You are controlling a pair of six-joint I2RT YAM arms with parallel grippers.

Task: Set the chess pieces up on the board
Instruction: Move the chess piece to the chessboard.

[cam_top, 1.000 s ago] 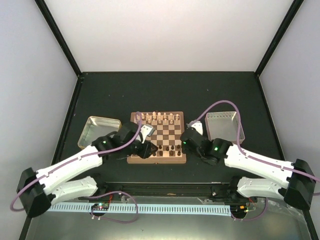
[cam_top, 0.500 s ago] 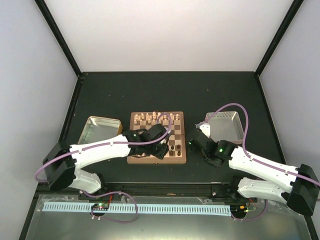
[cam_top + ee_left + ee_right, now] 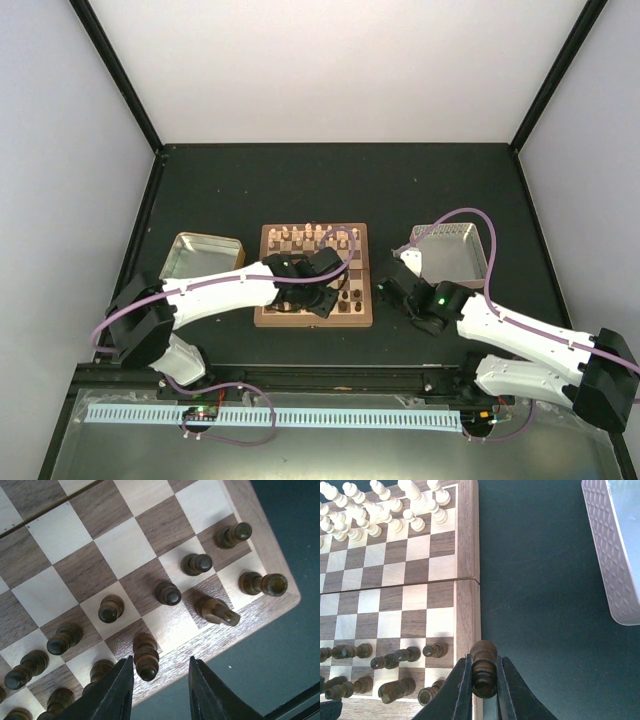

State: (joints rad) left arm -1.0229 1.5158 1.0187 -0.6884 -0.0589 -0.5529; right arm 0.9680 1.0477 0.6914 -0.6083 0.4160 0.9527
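The board lies mid-table, with cream chess pieces along its far rows and dark ones along the near rows. My left gripper hangs over the near right part of the board. In the left wrist view its jaws stand open, and a dark piece stands on the back row just inside the left finger, ungripped. Other dark pieces stand beyond it. My right gripper is shut on a dark piece just off the board's right border.
A gold-rimmed tin sits left of the board. A grey textured tray sits to its right, its wall near my right gripper. Dark tabletop separates the board and that tray.
My left arm has swung right across the board's near rows. My right gripper has drawn back slightly right and nearer, off the board's edge, still holding its dark piece.
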